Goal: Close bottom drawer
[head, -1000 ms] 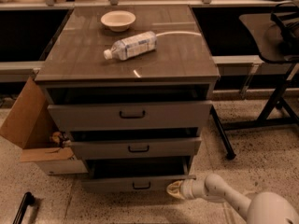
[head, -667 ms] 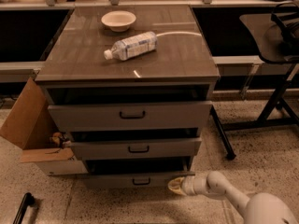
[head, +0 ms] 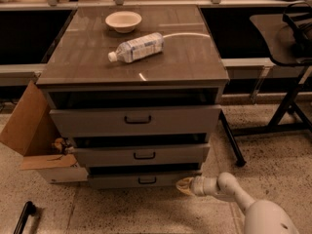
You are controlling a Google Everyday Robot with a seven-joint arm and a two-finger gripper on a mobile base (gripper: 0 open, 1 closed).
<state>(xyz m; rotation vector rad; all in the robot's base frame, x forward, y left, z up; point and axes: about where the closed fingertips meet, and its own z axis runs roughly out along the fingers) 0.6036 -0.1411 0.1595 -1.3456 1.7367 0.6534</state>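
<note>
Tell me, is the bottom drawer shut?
Nearly shut: the bottom drawer shows only its front, with a thin dark gap above. The pincer is by its right end.

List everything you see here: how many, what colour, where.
Cabinet: one, grey-brown, centre.
Top drawer: one, grey-brown, highest.
Middle drawer: one, grey-brown, below it.
Bottom drawer: one, grey-brown, lowest.
Bowl: one, cream, cabinet top, back.
Bottle: one, clear, lying on cabinet top.
Cardboard box: one, brown, floor left of cabinet.
Stand: one, black, right of cabinet.
Arm: one, white, lower right.
Gripper: one, pale, by bottom drawer's right end.
</note>
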